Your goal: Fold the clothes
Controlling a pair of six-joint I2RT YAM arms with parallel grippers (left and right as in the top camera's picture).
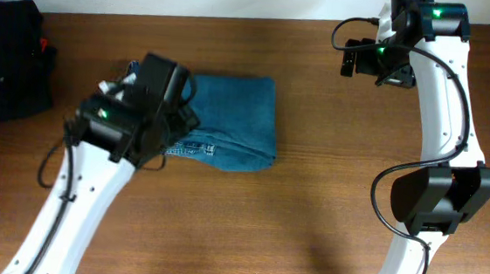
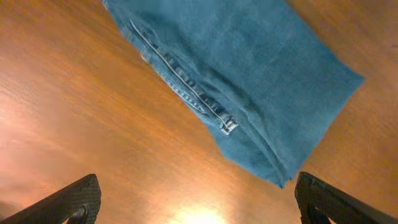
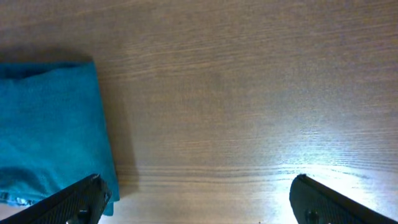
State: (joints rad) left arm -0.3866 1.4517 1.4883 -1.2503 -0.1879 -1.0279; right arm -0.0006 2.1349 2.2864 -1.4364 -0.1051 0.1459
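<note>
The blue denim jeans [image 1: 233, 123] lie folded into a compact rectangle at the table's middle left. They also show in the left wrist view [image 2: 249, 81], with a seam visible, and in the right wrist view [image 3: 50, 130]. My left gripper [image 1: 182, 106] hovers over the jeans' left edge; its fingers [image 2: 199, 205] are spread wide and empty above bare wood. My right gripper [image 1: 369, 59] is at the far right back, away from the jeans; its fingers [image 3: 199, 205] are spread wide and empty.
A black garment pile [image 1: 6, 61] with a small red tag [image 1: 46, 49] sits at the table's far left back. The wooden table [image 1: 290, 228] extends in front and to the right of the jeans.
</note>
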